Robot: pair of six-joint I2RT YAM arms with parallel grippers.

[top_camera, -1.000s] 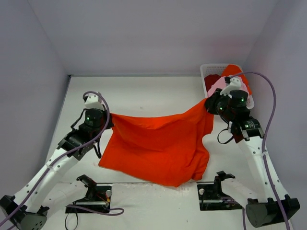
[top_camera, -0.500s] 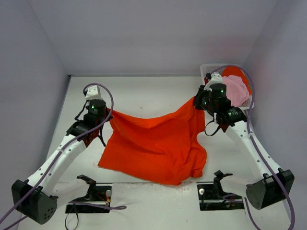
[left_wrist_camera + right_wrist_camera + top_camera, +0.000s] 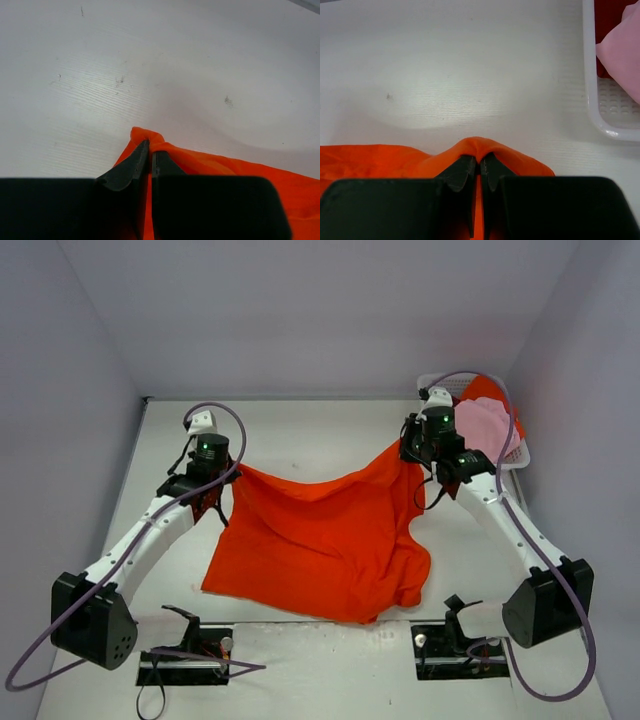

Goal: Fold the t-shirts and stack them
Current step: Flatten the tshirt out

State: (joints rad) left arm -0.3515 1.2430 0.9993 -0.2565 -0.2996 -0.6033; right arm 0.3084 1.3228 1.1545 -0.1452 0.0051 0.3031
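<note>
orange-red t-shirt point(image 3: 320, 540): spread, top edge sagging | left fingers point(image 3: 127, 170), right fingers point(image 3: 462, 171): clamped on its corners

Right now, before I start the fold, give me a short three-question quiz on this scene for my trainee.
1. True or false: the left gripper and the right gripper are each shut on an edge of the orange-red t-shirt.
2. Where is the light pink t-shirt? A: in the white basket. B: pinched by the left gripper. C: under the orange-red t-shirt.
3. Which gripper is nearer the white basket?
Key: 1 true. 2 A. 3 the right gripper.
</note>
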